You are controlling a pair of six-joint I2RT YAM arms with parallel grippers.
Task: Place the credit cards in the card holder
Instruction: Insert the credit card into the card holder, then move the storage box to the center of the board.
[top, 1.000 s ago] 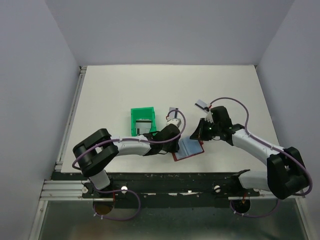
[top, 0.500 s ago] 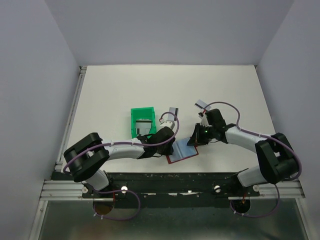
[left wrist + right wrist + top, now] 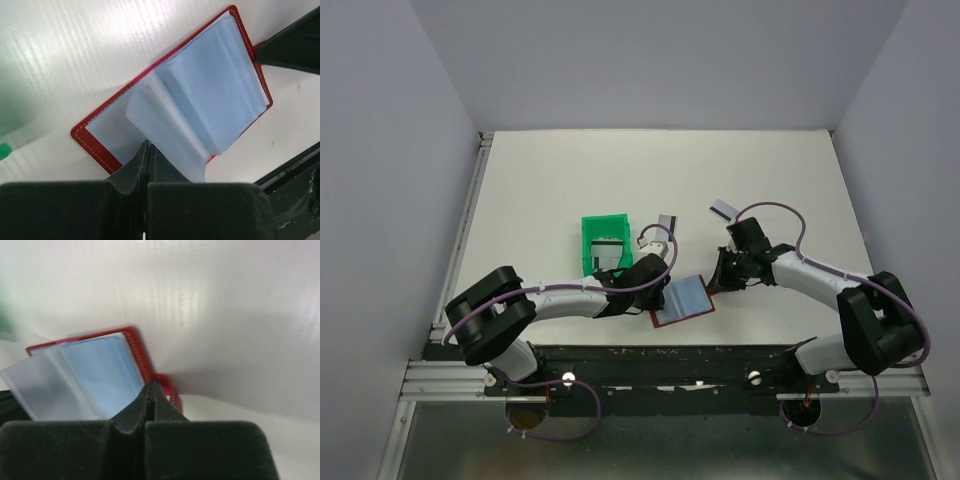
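The card holder (image 3: 685,297) lies open on the table, red outside with light blue sleeves (image 3: 215,90). My left gripper (image 3: 660,293) is shut, and its tips (image 3: 146,144) rest on the near edge of the sleeves by the fold, where one clear page curls up. My right gripper (image 3: 718,283) is shut too, with its tips (image 3: 151,383) at the holder's right edge (image 3: 135,347) beside a red tab. One credit card (image 3: 667,221) lies behind the holder and another (image 3: 723,210) lies to the right. Neither gripper holds a card.
A green tray (image 3: 603,220) with grey cards inside stands left of the holder, close to my left arm. The table's near edge and a black rail run just in front of the holder. Grey walls close in three sides.
The holder has slid a little left with my left gripper. My right gripper came down to the holder's right edge, then drew slightly back, and its jaws stayed shut.
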